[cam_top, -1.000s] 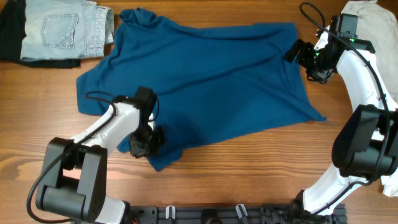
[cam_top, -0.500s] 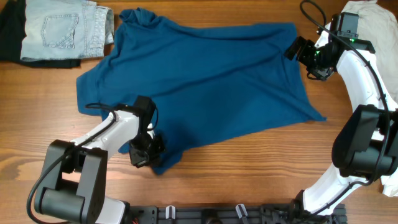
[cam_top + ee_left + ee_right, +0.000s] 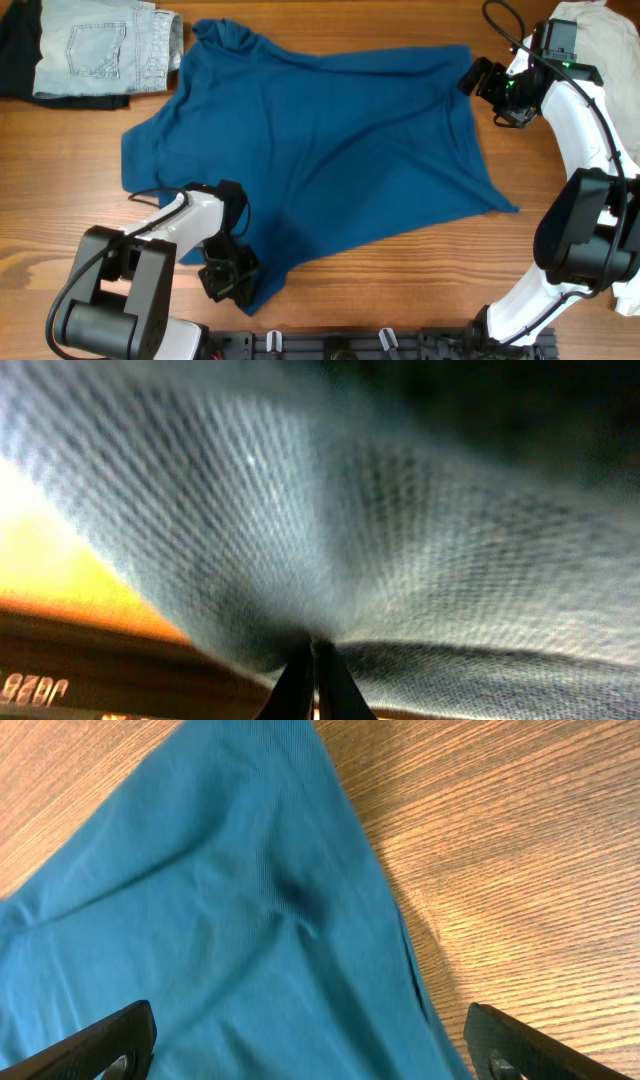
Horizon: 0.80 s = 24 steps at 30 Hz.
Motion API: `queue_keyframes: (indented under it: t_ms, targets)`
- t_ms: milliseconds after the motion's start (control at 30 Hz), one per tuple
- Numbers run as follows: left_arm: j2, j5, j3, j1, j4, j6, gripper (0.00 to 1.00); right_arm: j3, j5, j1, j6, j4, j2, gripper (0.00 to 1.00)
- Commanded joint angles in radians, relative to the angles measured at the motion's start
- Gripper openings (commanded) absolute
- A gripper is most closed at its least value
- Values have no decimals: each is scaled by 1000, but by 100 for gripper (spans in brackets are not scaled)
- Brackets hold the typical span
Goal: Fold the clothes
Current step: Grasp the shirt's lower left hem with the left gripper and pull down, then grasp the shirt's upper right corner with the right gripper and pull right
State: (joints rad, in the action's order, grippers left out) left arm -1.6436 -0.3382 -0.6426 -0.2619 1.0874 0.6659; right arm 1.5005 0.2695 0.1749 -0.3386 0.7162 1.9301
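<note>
The clothes point(image 3: 330, 140), one deep-blue top, lie spread across the middle of the wooden table with the neck toward the far left. My left gripper point(image 3: 228, 282) is at the top's near-left corner, shut on the cloth close to the table's front edge. The left wrist view shows the clothes point(image 3: 400, 540) filling the picture, pinched between the closed tips of my left gripper point(image 3: 312, 675). My right gripper point(image 3: 478, 78) hovers open over the far-right corner. In the right wrist view the clothes point(image 3: 230, 920) lie below my right gripper point(image 3: 315, 1045), with nothing held between its wide-apart fingers point(image 3: 125, 1035).
A pale denim piece point(image 3: 100, 45) lies at the far left on a dark garment point(image 3: 15, 55). A white garment point(image 3: 600, 20) sits at the far right corner behind the right arm. Bare wood point(image 3: 400, 280) shows along the front edge.
My left gripper has moved toward the front edge, dragging the top's near corner with it; the whole cloth slid slightly toward it. The right gripper stayed put.
</note>
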Motion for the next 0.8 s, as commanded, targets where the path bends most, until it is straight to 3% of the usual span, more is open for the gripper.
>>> queue_keyframes:
  t_ms: [0, 133, 533, 633, 700, 767]
  targets:
    - [-13, 68, 53, -4, 79, 138, 4, 12, 16, -4, -2, -6, -3, 99]
    - [31, 139, 53, -4, 156, 201, 4, 11, 16, -4, -3, -6, -3, 100]
    - [335, 97, 53, -4, 245, 349, 4, 11, -19, -86, 74, -88, -3, 96]
    - [435, 70, 52, -5, 207, 336, 4, 11, -81, -117, 73, -157, -3, 78]
    - [493, 43, 51, -5, 162, 333, 4, 11, -83, -127, 72, -198, -3, 51]
    - [547, 26, 51, -5, 113, 332, 4, 13, -82, -131, 69, -228, -3, 31]
